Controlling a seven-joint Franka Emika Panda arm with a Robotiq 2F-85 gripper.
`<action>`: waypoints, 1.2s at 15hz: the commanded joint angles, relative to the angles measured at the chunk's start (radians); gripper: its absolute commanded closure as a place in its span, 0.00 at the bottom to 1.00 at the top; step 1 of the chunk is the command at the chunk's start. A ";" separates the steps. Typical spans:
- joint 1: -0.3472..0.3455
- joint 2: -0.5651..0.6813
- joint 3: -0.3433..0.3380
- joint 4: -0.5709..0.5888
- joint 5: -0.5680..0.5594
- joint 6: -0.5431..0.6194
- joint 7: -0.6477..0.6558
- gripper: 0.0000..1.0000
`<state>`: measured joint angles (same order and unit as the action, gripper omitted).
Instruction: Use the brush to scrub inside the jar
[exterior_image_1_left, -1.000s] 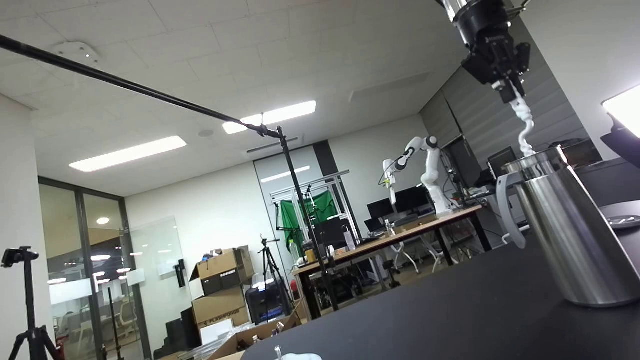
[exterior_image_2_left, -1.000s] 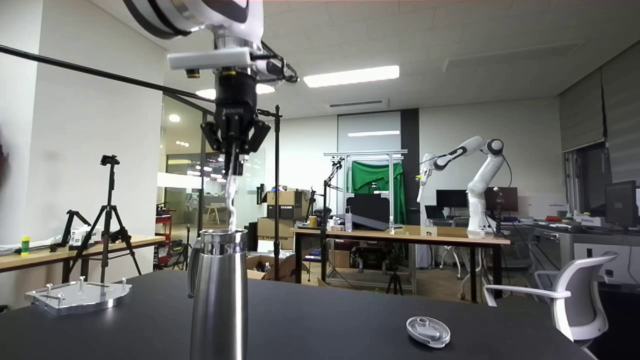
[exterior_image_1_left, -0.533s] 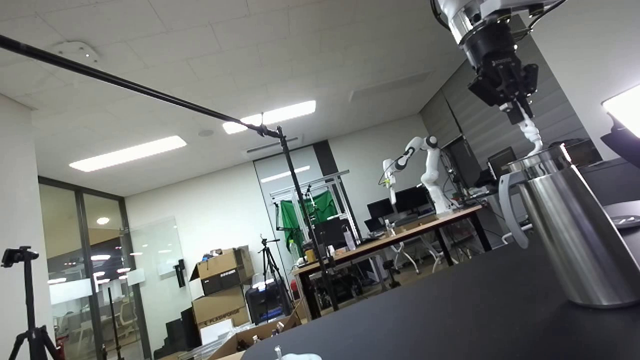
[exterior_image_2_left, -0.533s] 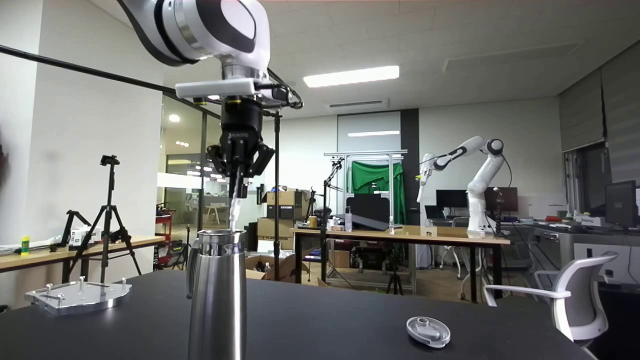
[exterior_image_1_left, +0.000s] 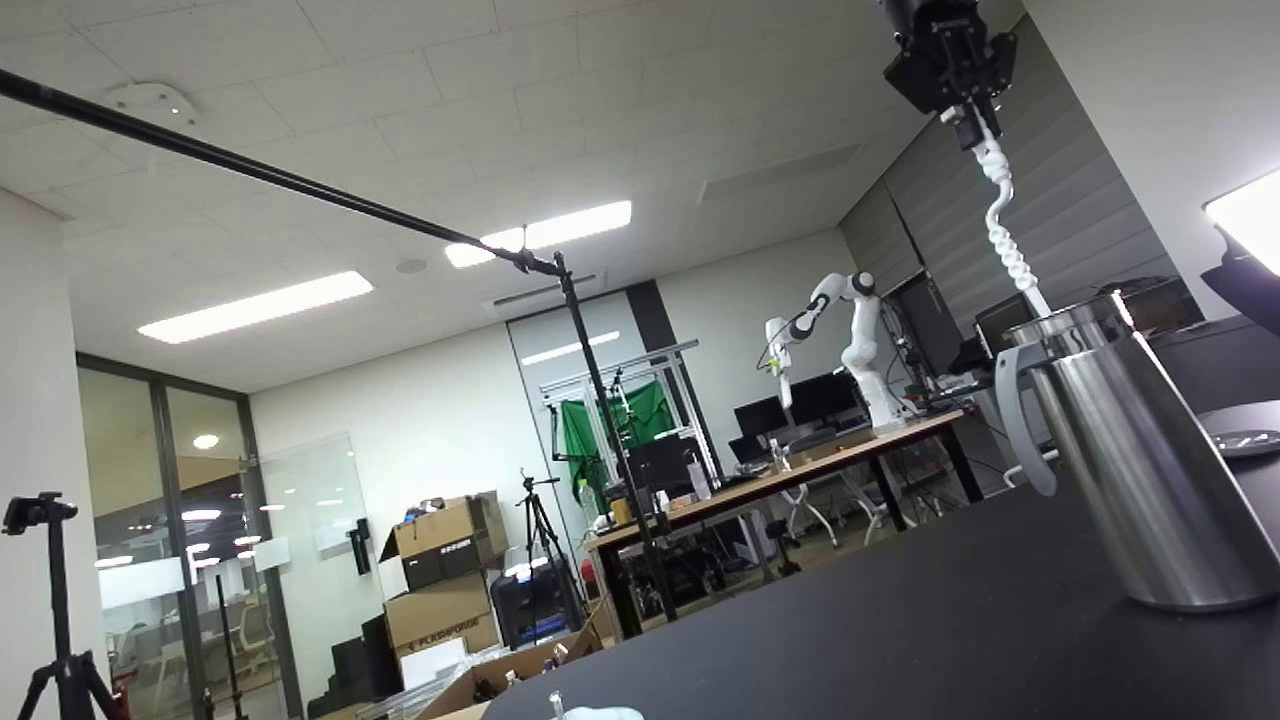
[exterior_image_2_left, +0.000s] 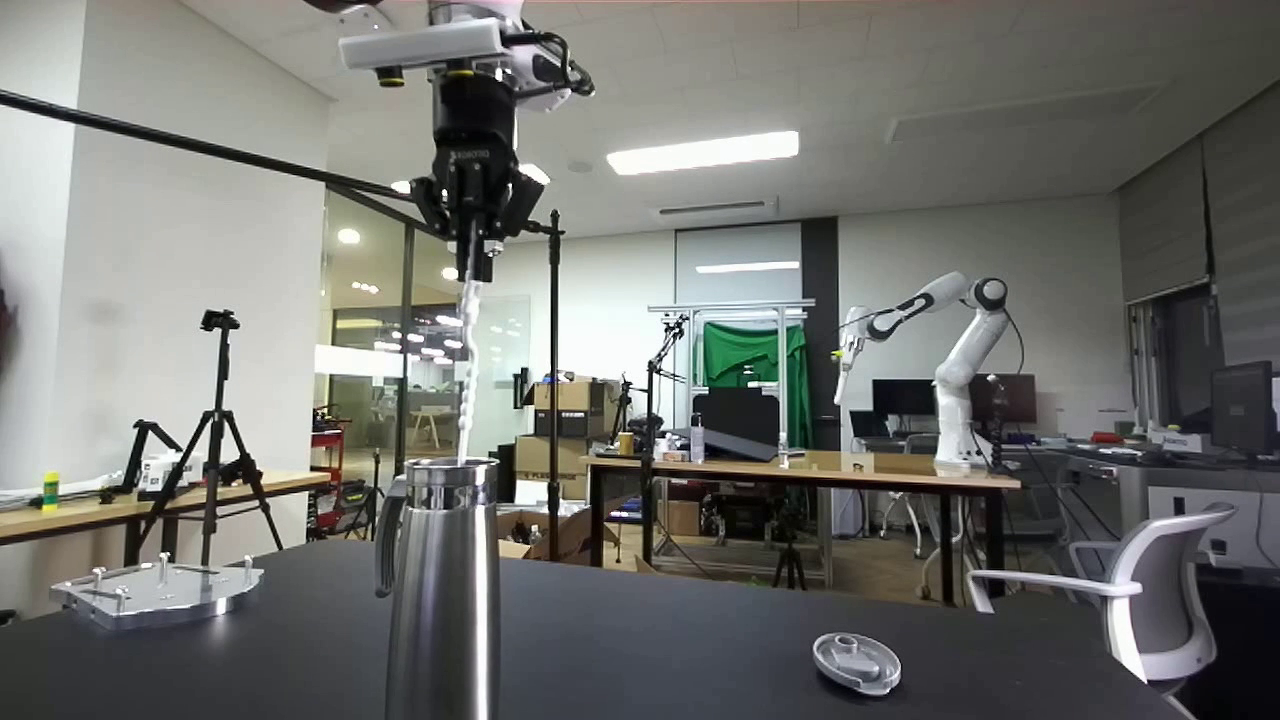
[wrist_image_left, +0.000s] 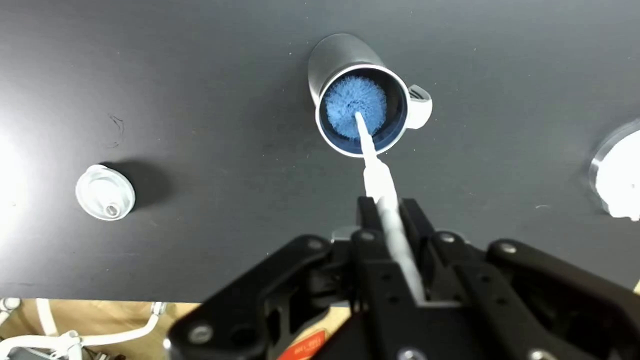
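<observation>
While the end effector (exterior_image_2_left: 475, 270) hangs high in both exterior views, the jar (exterior_image_2_left: 445, 600) stands below it on the black worktop (exterior_image_1_left: 850, 620), so the coming move turns on the near-vertical line joining the two. The end effector is narrow, its fingers pinched on the upper end of the brush (exterior_image_2_left: 468, 410), whose long axis runs down from the grip and into the jar. In an exterior view the wavy handle (exterior_image_1_left: 1008, 252) slants toward the lower right of the frame, and the jar slants much the same way there, so the two axes look close to parallel. The wrist view puts the jar just above the middle of the frame; the handle rises from the grip at lower centre, crosses over the near edge of the rim (wrist_image_left: 318, 117) and ends in blue bristles (wrist_image_left: 350, 100) within the opening. They sit toward its left, with a dark gap along the right; whether they touch the wall cannot be told. As most of the handle is outside, this looks like the high end of a scrubbing stroke, and the likely next move is a push downward along the jar's axis; sideways drift could press the handle on the rim and tip the jar.
</observation>
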<state>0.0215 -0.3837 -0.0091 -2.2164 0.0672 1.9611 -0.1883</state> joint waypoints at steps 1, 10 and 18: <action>0.000 0.023 -0.024 -0.087 0.034 0.078 0.009 0.96; -0.012 0.108 -0.011 -0.119 0.014 0.175 0.053 0.96; -0.013 0.035 -0.030 -0.045 0.037 -0.068 0.022 0.40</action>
<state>0.0116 -0.3345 -0.0222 -2.2723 0.0987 1.9888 -0.1765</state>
